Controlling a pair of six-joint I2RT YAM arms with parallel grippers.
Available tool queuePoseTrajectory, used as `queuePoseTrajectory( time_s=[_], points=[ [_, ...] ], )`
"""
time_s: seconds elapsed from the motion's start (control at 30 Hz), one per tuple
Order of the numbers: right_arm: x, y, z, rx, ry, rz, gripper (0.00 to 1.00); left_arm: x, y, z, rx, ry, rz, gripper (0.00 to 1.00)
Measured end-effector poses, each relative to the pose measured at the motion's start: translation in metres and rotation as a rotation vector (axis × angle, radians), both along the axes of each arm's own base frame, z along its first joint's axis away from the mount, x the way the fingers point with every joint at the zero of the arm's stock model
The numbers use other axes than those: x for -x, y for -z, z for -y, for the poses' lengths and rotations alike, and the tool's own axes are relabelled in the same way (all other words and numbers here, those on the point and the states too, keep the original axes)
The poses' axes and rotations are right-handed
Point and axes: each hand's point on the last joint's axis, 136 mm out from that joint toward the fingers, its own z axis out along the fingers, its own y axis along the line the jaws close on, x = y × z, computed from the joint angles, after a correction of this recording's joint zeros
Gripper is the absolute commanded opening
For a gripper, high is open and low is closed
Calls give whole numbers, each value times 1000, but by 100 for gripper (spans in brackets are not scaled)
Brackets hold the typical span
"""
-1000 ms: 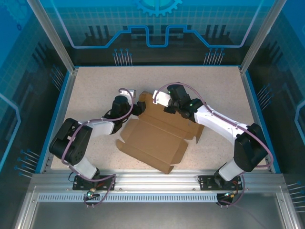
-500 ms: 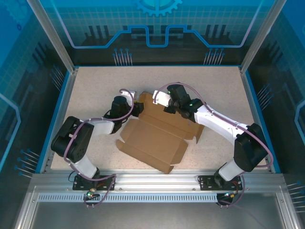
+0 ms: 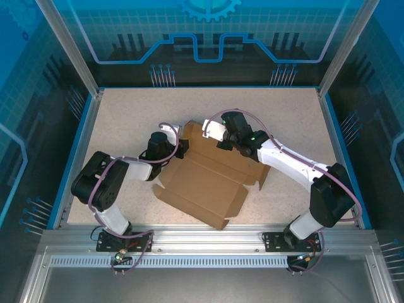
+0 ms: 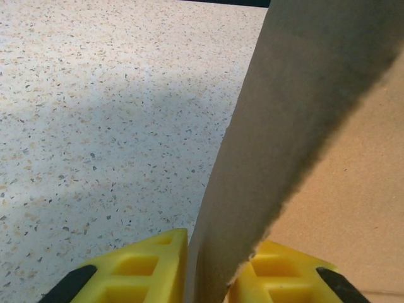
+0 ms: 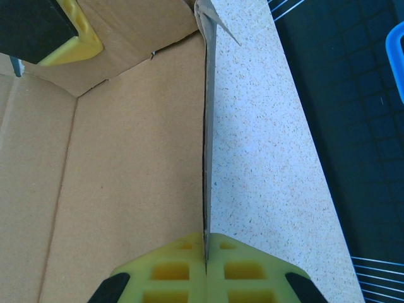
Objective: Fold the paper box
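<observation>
The paper box (image 3: pixel 208 183) is a brown cardboard sheet lying mostly flat mid-table, with its far flaps raised. My left gripper (image 3: pixel 181 149) is at the box's far left corner. In the left wrist view an upright flap (image 4: pixel 278 126) stands between its yellow fingers (image 4: pixel 139 271), which are still closing on it. My right gripper (image 3: pixel 216 140) is at the far edge. Its fingers (image 5: pixel 164 271) are shut on the thin edge of a raised wall (image 5: pixel 206 158). The box floor (image 5: pixel 126 189) lies to the left of that wall.
The speckled table (image 3: pixel 126 113) is bounded by a blue rim and aluminium frame posts. In the right wrist view the table edge (image 5: pixel 315 189) runs close beside the raised wall, with a dark wall beyond. A finger of the left gripper (image 5: pixel 69 31) shows at that view's top left.
The left gripper has shifted a little toward the box and its jaws have drawn in around the corner flap. The right arm and the box have stayed put.
</observation>
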Motion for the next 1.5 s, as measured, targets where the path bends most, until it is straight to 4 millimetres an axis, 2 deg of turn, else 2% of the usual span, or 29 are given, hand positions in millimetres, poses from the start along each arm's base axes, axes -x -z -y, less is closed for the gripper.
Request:
queuePoseTrajectory(
  time_s=[0.1,0.23,0.53,0.67,0.77,1.0,1.07,1.17,1.27,1.4,1.5],
  points=[
    [0,0,0,-3,2,-1,1,0,-1,0,2,0,6,19],
    [0,0,0,-7,6,-3,10,-1,-2,0,3,0,9,18],
    [2,0,-3,-42,10,-24,39,-1,-2,0,0,1,13,15],
    [5,-7,-11,-96,-3,-47,51,2,0,-1,-10,6,18,14],
    [8,-23,-21,-167,-25,-62,58,2,1,-1,-12,8,21,15],
    [12,-79,-47,-395,-75,-98,60,3,0,2,-33,24,35,15],
    [8,-95,-50,-463,-68,-116,60,4,0,4,-36,31,38,15],
    [-9,-113,-49,-557,-29,-142,60,6,0,6,-39,39,39,15],
    [-29,-110,-47,-609,32,-187,60,6,0,8,-46,46,44,15],
    [-50,-79,-52,-620,112,-282,59,6,0,8,-52,50,48,16],
    [-58,-53,-58,-606,149,-356,59,6,0,8,-52,50,48,16]
  ],
)
